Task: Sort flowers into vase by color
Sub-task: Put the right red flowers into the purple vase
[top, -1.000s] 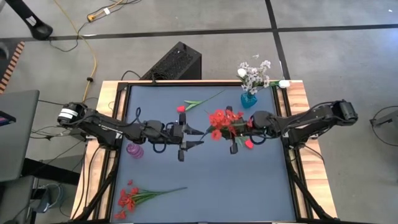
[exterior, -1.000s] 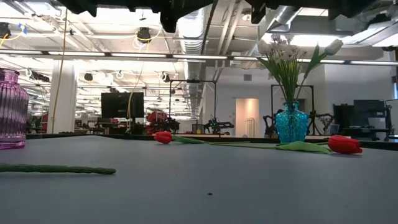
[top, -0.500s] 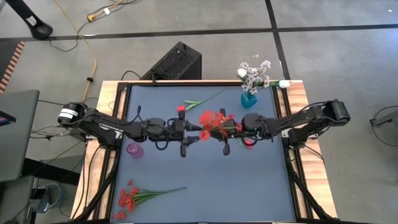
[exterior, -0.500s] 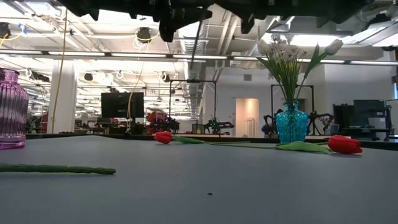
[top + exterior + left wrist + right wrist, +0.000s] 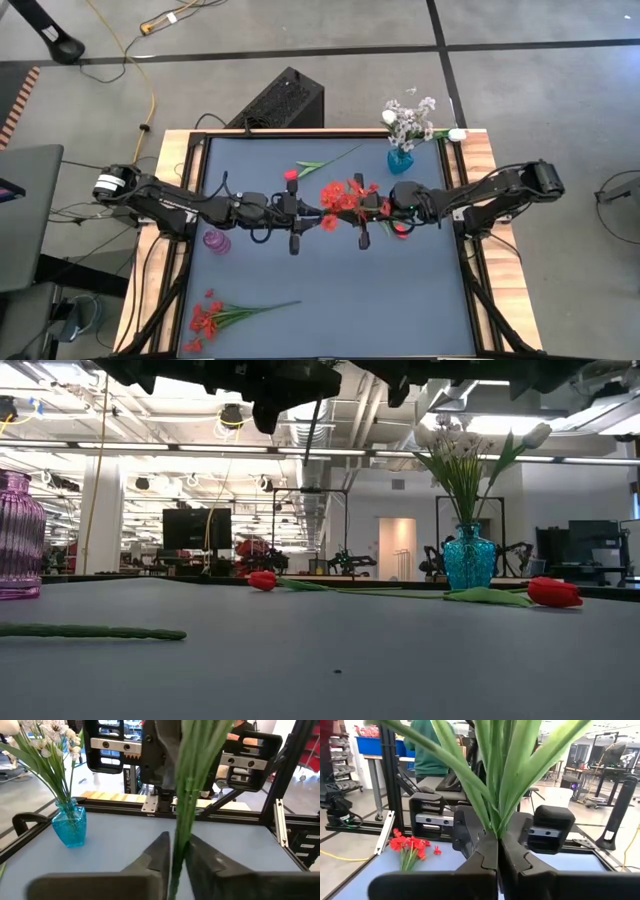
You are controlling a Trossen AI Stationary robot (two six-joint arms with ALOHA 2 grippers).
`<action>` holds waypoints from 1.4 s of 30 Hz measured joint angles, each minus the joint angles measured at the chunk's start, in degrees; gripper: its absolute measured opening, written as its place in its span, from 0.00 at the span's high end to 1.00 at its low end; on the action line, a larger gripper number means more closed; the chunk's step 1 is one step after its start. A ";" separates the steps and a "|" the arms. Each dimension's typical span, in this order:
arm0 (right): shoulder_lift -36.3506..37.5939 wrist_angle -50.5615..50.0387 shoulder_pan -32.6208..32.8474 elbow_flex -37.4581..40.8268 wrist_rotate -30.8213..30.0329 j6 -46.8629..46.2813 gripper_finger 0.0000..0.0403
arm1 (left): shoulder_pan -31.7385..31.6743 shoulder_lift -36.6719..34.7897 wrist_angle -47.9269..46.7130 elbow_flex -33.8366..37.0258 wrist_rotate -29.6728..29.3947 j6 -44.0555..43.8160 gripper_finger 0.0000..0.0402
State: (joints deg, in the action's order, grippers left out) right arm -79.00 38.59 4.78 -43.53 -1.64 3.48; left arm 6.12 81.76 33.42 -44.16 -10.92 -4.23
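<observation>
A bunch of red flowers (image 5: 345,194) stands nearly upright in the air above the table's middle, blossoms up, between my two grippers. My right gripper (image 5: 370,211) is shut on its green stems from the right. My left gripper (image 5: 317,212) is shut on the same stems from the left. A purple vase (image 5: 217,241) stands at the left. At the far right a blue vase (image 5: 400,158) holds white flowers. A second red bunch (image 5: 214,318) lies near the front left. A red tulip (image 5: 291,174) lies at the far middle, another (image 5: 401,231) under my right arm. My left gripper pinches the bundle of green stems (image 5: 181,827) between its two fingers (image 5: 159,851). The fingers are level, come from the table's left and lie across the stems. The stems run on upward past them, clear of the table. My right gripper pinches the stems (image 5: 496,826) between its two fingers (image 5: 487,851), level, from the table's right, across the stems. Long leaves fan out upward just beyond the fingers. The bunch is lifted clear of the table.
In the low view the purple vase (image 5: 18,535) is at the left and the blue vase (image 5: 468,557) at the right, with both tulips (image 5: 262,580) (image 5: 553,592) and a green stem (image 5: 90,631) flat on the grey mat. A person stands beyond the table (image 5: 427,750).
My right gripper has carried the red bunch toward the table's left, up to my left gripper. My left gripper stood open and has shut on the stems. The bunch stays upright and clear of the table.
</observation>
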 joint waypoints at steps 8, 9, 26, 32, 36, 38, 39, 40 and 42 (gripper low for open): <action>0.00 -0.08 -0.04 0.00 -0.05 -0.43 0.80 | 0.01 0.00 -0.46 0.00 0.19 0.07 0.98; 0.00 -0.17 -0.04 0.00 -0.05 -0.43 0.78 | -0.01 -0.12 -0.62 0.00 0.17 0.09 0.98; 6.57 -18.10 0.45 -0.02 0.23 -1.20 0.43 | 0.25 -25.72 -32.38 0.02 0.59 2.35 0.97; 4.37 -17.84 1.06 0.00 0.34 -1.62 0.43 | 0.34 -38.96 -45.62 1.36 0.89 -1.51 0.97; 1.53 -14.93 1.27 -0.01 0.91 -1.90 0.44 | 0.34 -47.47 -49.98 4.13 -0.04 -4.06 0.96; -0.28 -13.75 1.25 -0.02 1.98 -2.01 0.44 | 0.34 -51.52 -51.35 6.56 -0.05 -4.71 0.96; -1.31 -12.64 1.22 -0.02 2.44 -2.22 0.44 | 0.34 -53.40 -51.69 7.73 -0.04 -5.35 0.96; -2.26 -11.64 1.25 -0.02 2.58 -2.41 0.44 | 0.34 -55.54 -51.86 8.69 -0.03 -6.09 0.96; -3.94 -10.10 1.19 -0.02 3.09 -3.16 0.44 | 0.34 -59.78 -52.91 10.95 0.00 -7.68 0.96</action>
State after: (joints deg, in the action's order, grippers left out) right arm -82.94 28.50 5.97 -43.55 1.45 0.32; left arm 6.46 21.98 -19.49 -33.21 -10.92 -11.91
